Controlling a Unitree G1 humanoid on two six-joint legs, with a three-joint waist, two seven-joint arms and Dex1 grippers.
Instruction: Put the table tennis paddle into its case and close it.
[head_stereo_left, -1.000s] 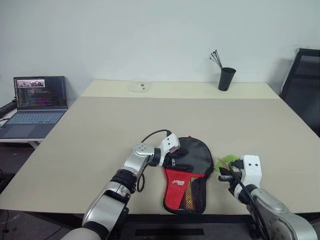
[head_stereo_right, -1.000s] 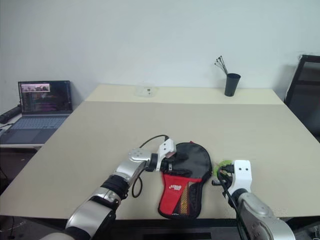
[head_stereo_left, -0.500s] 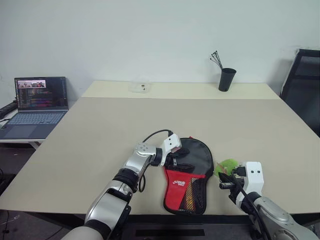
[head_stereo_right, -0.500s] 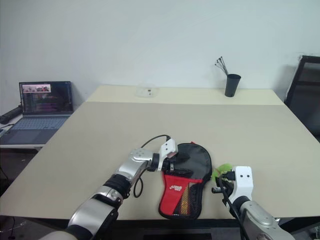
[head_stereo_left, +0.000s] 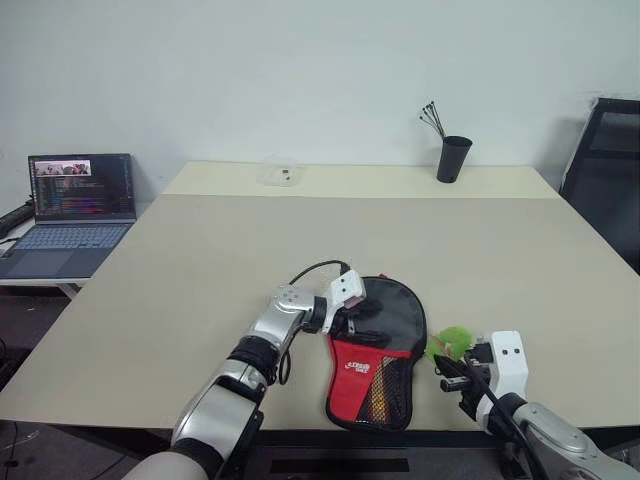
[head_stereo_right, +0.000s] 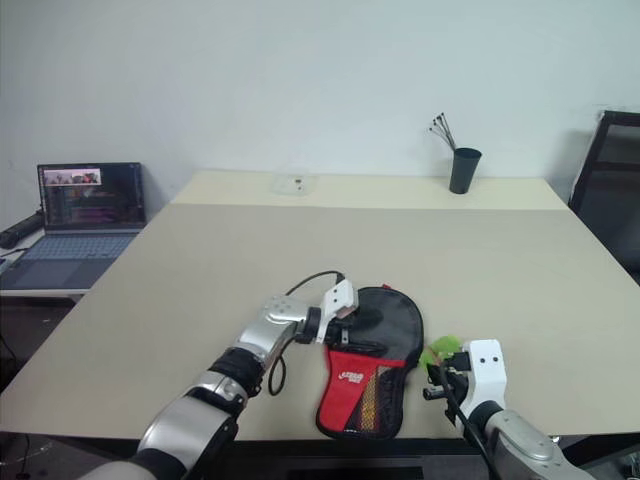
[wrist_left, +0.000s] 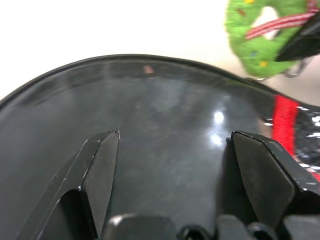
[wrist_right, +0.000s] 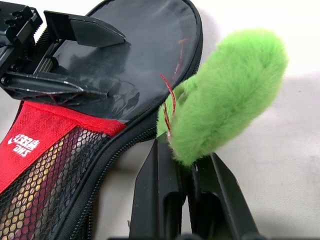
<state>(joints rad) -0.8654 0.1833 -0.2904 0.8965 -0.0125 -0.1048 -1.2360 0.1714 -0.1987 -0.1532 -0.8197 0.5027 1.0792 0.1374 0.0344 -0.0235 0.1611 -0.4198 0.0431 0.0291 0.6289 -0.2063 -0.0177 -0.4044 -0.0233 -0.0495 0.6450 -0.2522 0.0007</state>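
The case (head_stereo_left: 375, 345) lies flat near the table's front edge, black round part far, red section and mesh pocket near. Red and yellow stripes (wrist_right: 35, 200) show through the mesh and look like the paddle's handle; its blade is hidden. My left gripper (head_stereo_left: 362, 318) hovers open just over the case's glossy black panel (wrist_left: 165, 100), fingers spread. To the right of the case, my right gripper (wrist_right: 182, 150) is shut on a fluffy green ornament (wrist_right: 225, 95) right beside the zippered rim. I cannot tell whether the ornament is tied to the zipper.
A black cup (head_stereo_left: 453, 157) with thin sticks and a small clear container (head_stereo_left: 279, 174) stand at the table's far side. An open laptop (head_stereo_left: 75, 205) sits on a lower surface at the left. A black chair (head_stereo_left: 610, 170) is at the right.
My right gripper has drawn slightly back toward the table's front edge with the green ornament still in it. The left gripper stays open over the case.
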